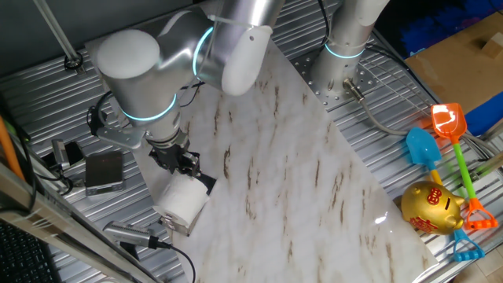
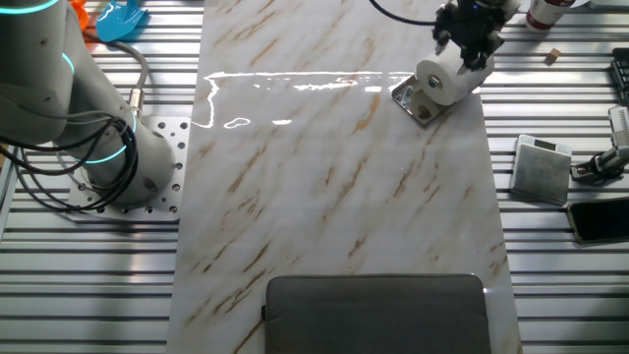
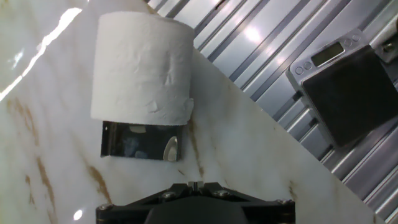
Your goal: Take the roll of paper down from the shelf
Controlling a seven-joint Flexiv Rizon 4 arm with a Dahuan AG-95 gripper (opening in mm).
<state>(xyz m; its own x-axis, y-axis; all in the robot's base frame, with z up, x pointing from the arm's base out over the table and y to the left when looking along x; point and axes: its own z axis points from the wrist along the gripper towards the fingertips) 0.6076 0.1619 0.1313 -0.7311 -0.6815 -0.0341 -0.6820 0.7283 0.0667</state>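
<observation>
The roll of paper (image 1: 182, 200) (image 2: 444, 79) is white and plump and lies on its side on the shelf (image 1: 181, 228) (image 2: 411, 101), a small dark bracket with shiny parts near the edge of the marble board. In the hand view the roll (image 3: 140, 68) covers the far part of the shelf (image 3: 134, 142). My gripper (image 1: 189, 167) (image 2: 470, 47) hovers just above and beside the roll without touching it. In the hand view the gripper (image 3: 194, 185) has its fingers partly open with nothing between them.
A square dark-grey box with a display (image 1: 104, 171) (image 2: 542, 169) (image 3: 348, 93) sits on the ribbed metal table beside the board. A grey mat (image 2: 378, 313) lies at the opposite end. A gold piggy bank (image 1: 431, 208) and toy shovels (image 1: 448, 126) lie far off.
</observation>
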